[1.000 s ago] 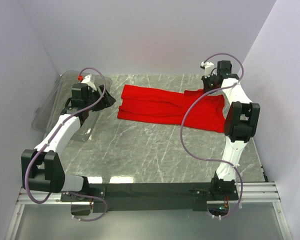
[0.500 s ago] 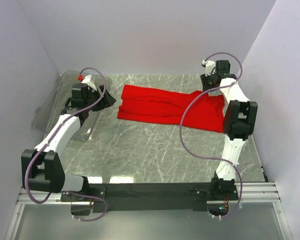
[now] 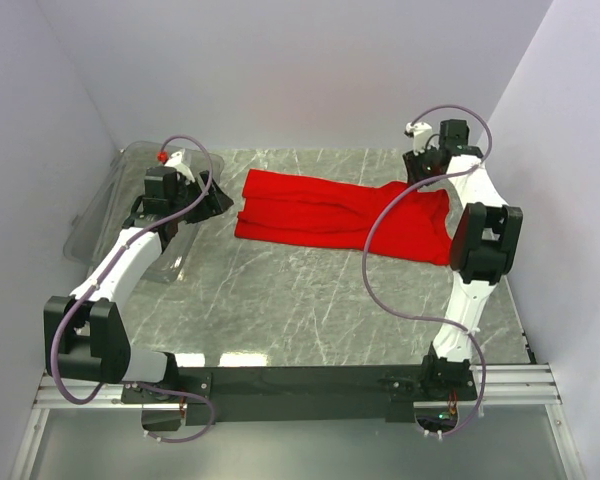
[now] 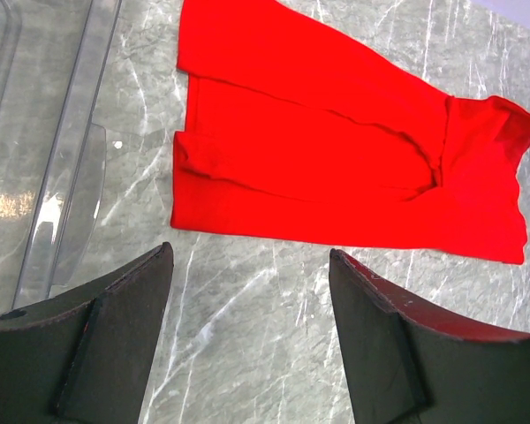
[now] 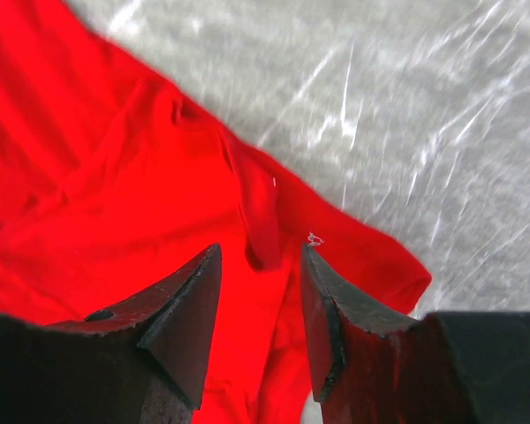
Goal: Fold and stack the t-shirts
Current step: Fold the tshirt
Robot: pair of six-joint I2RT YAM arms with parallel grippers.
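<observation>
A plain red t-shirt lies flat on the marble table, folded into a long band that runs left to right, with a wider flap at its right end. My left gripper hovers open just off the shirt's left end, over bare table, holding nothing; the t-shirt lies ahead of it. My right gripper stands open over the shirt's far right corner. A raised crease of the t-shirt lies below the gap of the right gripper, not pinched.
A clear plastic bin stands at the table's left side under the left arm, its rim close beside the left gripper. The walls run close along the left, back and right of the table.
My right gripper has opened and let go of the shirt's right corner, shifting slightly back. The cloth stays lying on the table. The left arm has not moved.
</observation>
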